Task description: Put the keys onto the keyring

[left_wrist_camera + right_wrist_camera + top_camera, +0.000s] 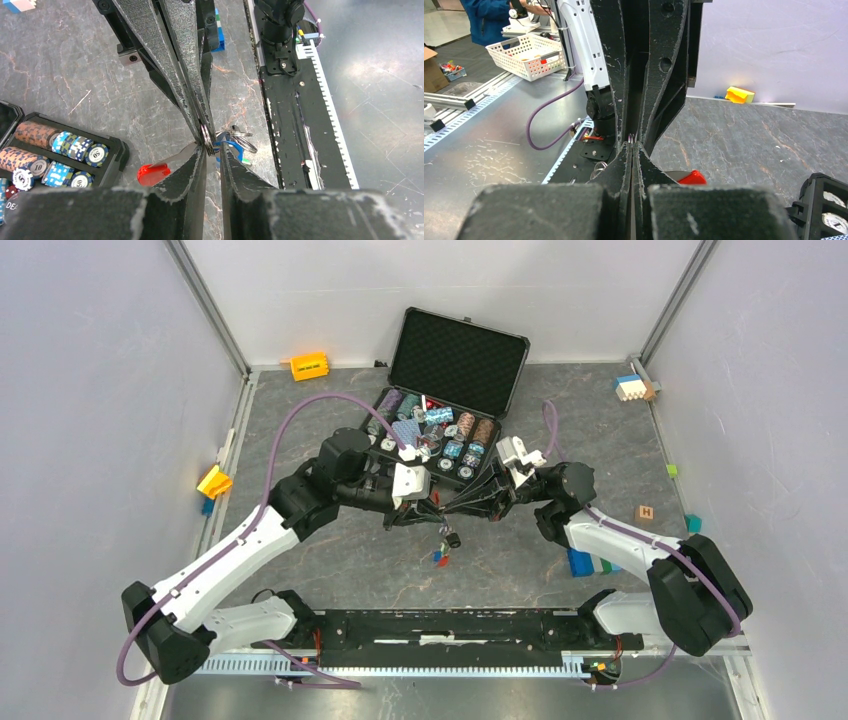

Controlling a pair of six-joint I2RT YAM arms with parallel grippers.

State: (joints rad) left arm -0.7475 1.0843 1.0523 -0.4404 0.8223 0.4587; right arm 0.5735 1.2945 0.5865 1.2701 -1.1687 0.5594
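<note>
Right gripper: jaws fully closed, pinching the keyring clear of the surface, its red fob hanging alongside. Left gripper: jaws narrowly apart at the blue-capped key just beside the ring. Whether they grip the key cannot be told.

Items, by material and finish:
- My left hand and right hand: black plastic, grainy matt, edges scuffed pale.
- Keyring: thin bright metal, shiny. Its fob: glossy red plastic.
- Keys: shiny metal, smooth blue plastic cap.
- Tabletop: matt grey, stone-veined.
</note>
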